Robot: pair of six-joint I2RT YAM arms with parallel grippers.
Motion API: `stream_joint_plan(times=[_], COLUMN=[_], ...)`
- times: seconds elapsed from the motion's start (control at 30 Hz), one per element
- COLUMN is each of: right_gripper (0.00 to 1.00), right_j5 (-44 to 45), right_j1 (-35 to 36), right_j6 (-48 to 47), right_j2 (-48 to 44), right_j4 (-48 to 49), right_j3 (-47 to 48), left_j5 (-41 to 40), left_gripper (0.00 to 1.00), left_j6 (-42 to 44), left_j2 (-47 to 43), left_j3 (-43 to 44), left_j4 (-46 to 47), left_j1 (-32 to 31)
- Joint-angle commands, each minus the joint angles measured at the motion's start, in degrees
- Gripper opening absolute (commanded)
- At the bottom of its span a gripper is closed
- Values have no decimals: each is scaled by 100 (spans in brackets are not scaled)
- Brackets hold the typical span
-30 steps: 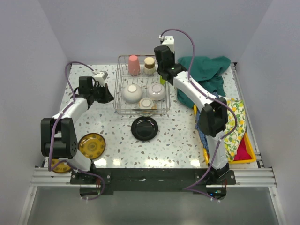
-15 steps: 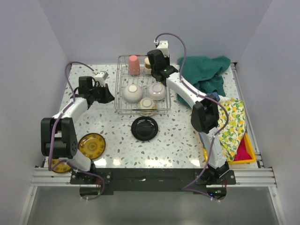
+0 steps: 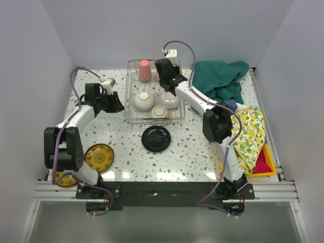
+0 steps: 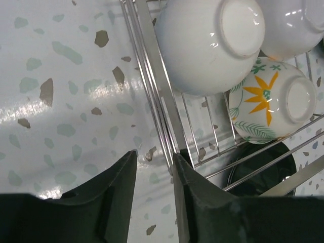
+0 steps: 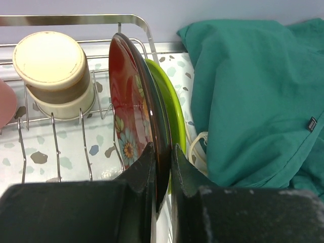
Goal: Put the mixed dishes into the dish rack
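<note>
Dish rack (image 3: 127, 101) | pinching red floral plate (image 5: 124, 96) upright with right gripper (image 5: 162, 148) | holding left gripper (image 4: 154, 154) parted at rim | risking plate toppling on release, rack sliding unbraced

lighting: bright, even, from overhead. shadows: soft, short. glare: patches along near table (image 3: 167, 174) edge; glints on white bowl (image 4: 202, 45). wrist-view foregrounds blurred.

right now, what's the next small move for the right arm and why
Probably open to let go of the red floral plate. The right end effector pinches its rim, and it stands upright in the dish rack beside the lime-green plate.
</note>
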Motion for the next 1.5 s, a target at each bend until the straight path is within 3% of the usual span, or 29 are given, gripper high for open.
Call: stream_joint_plan(times=[0.0,0.03,0.13,0.4,0.67,0.8,0.83,0.97,1.07,1.23,1.4,1.47], right_gripper=[1,16,34,39,43,57,59,65,72,81,84,84], right_j5=[149,70,-1,78,-149,-1422,-2165,-3541,-4295,-4449,-4097,-4175], right_j1=[103,112,147,358,437,411,393,376,376,358,262,148], right_j6=[238,247,282,159,212,-173,-227,-447,-658,-422,-220,-97], right_j2=[-222,-266,-504,-1110,-2015,-2911,-3078,-3886,-4168,-4670,-4995,-5048], right_j4=[11,-42,-165,-148,-666,-658,-640,-850,-1140,-1124,-781,-816], right_j3=[-34,-87,-315,-931,-1518,-2564,-2792,-3716,-4033,-4647,-5062,-5097], left_j5=[-257,-320,-425,-259,-434,-5,144,1556,1999,2036,1229,676], left_gripper=[44,46,49,50,51,52,52,50,50,50,50,50], left_j6=[-492,-510,-484,-783,-589,-388,-344,-404,-650,-1159,-2134,-2860], left_j2=[-168,-177,-247,-484,-1256,-1758,-1855,-2023,-2197,-2628,-2884,-2910], left_j3=[366,436,480,111,-213,-608,-679,-1013,-1496,-2480,-3087,-3254], left_j4=[-699,-815,-1071,-535,-789,-772,-763,-666,-483,-52,642,1044], left_j1=[-36,-36,-27,34,236,351,368,360,299,-27,-1228,-1397])
